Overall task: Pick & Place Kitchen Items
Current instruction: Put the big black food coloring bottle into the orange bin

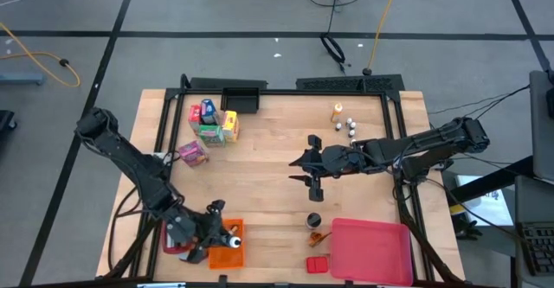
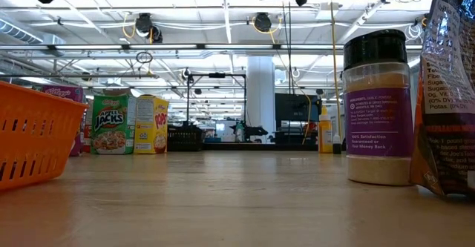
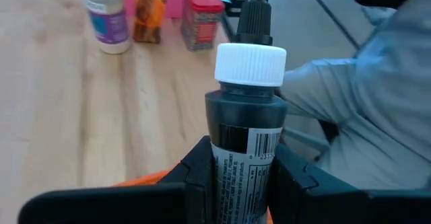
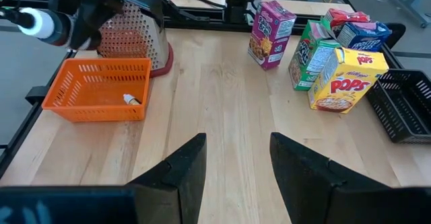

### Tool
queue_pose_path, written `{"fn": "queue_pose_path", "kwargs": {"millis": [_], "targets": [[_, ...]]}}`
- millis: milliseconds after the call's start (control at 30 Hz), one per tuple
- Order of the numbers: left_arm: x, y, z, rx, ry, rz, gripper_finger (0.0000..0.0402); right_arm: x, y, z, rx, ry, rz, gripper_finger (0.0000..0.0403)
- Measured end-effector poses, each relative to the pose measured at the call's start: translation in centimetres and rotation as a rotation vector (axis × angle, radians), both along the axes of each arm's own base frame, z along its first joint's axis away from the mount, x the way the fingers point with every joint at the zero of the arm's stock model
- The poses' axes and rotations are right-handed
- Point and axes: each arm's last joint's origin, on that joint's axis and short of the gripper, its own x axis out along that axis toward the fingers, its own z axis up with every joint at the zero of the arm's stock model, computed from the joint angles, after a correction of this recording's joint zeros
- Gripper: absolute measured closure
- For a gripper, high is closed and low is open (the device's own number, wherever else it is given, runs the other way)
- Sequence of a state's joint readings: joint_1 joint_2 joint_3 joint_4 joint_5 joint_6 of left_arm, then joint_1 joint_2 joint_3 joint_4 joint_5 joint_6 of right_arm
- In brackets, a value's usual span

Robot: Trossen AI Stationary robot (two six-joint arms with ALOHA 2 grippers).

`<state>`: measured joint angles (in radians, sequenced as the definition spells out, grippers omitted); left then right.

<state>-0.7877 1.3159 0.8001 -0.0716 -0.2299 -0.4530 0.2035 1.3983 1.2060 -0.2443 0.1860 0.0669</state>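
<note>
The left claw (image 3: 236, 177) is clenched around a dark bottle (image 3: 242, 126) with a ribbed white cap, holding it above the orange crate (image 1: 227, 245) at the near left corner of the table (image 1: 268, 176). The grip sits low on the round, glossy body, so the bottle could swivel or slide between the fingers. If it is let go from this height, I judge it may bounce off the crate's hard lattice wall, tip out, or knock the small item already lying inside, which looks like another tiny bottle, though the view is too coarse to be sure.

The right claw (image 4: 236, 163) hangs released and empty over the middle of the table, well apart from everything. Reaching left from there, it could brush the cereal boxes (image 4: 337, 69). These are light cardboard with flat printed faces, packed close together at the far left, and would topple easily.

A tall spice jar (image 2: 377, 106) of clear plastic with a black lid stands near the pink-red tray (image 1: 372, 249), beside a crinkly packet. Small white-capped bottles (image 1: 351, 128) and an orange bottle (image 1: 337, 112) cluster at the far right; being round, they would roll if nudged.
</note>
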Motion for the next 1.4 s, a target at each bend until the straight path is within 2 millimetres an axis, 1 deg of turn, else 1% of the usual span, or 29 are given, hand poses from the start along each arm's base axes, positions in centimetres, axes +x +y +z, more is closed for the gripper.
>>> {"fn": "queue_pose_path", "kwargs": {"millis": [200,533,633,833,933,1400], "targets": [[-0.08,-0.12,-0.01,-0.034,0.028,-0.031,0.0319,0.01,0.00,-0.01,0.000,0.001,0.000,0.0248],[-0.04,-0.12,0.04,-0.040,0.023,-0.025,0.0317,0.01,0.00,-0.01,0.000,0.001,0.001,0.0248],[0.05,-0.15,0.19,-0.047,0.005,-0.013,0.0302,0.01,0.00,0.00,0.000,0.001,0.001,0.0248],[0.06,-0.07,0.13,-0.037,0.004,0.005,0.0251,0.01,0.00,0.00,-0.001,0.001,0.001,0.0248],[0.06,-0.07,0.12,-0.038,0.006,0.007,0.0236,0.01,0.00,0.00,-0.001,0.001,0.001,0.0248],[0.05,-0.07,0.12,-0.052,0.015,0.017,0.0229,0.01,0.00,-0.02,-0.001,0.002,0.001,0.0248]]}}
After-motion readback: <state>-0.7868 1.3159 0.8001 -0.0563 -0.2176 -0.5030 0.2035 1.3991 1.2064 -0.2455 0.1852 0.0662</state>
